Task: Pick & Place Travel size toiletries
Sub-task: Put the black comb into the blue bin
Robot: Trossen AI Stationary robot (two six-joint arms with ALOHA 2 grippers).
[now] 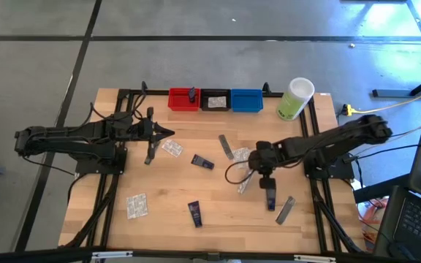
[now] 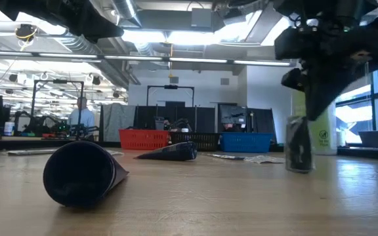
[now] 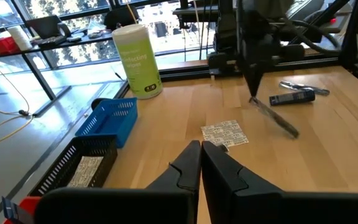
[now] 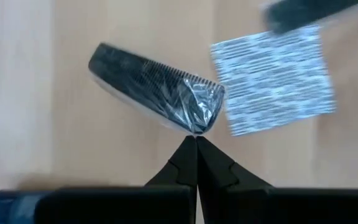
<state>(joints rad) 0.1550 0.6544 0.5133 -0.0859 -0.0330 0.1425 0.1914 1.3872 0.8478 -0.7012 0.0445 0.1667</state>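
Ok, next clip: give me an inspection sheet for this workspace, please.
Surface: wooden table, dry.
Job's things: navy tubes, sachets and packets scattered; right gripper pinches a wrapped comb by its wrapper edge.
Clutter: green canister; red, black, blue bins.
Grippers: left gripper shut, empty.
Cables: black loop beside the right arm.
Surroundings: a person far behind.

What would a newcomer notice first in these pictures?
First, the right gripper, shut on a wrapped comb that hangs from its tips above the table at right of centre. Next, the red bin, black bin and blue bin in a row at the far edge, with a pale-green container beside them. The left gripper waits shut near the red bin.
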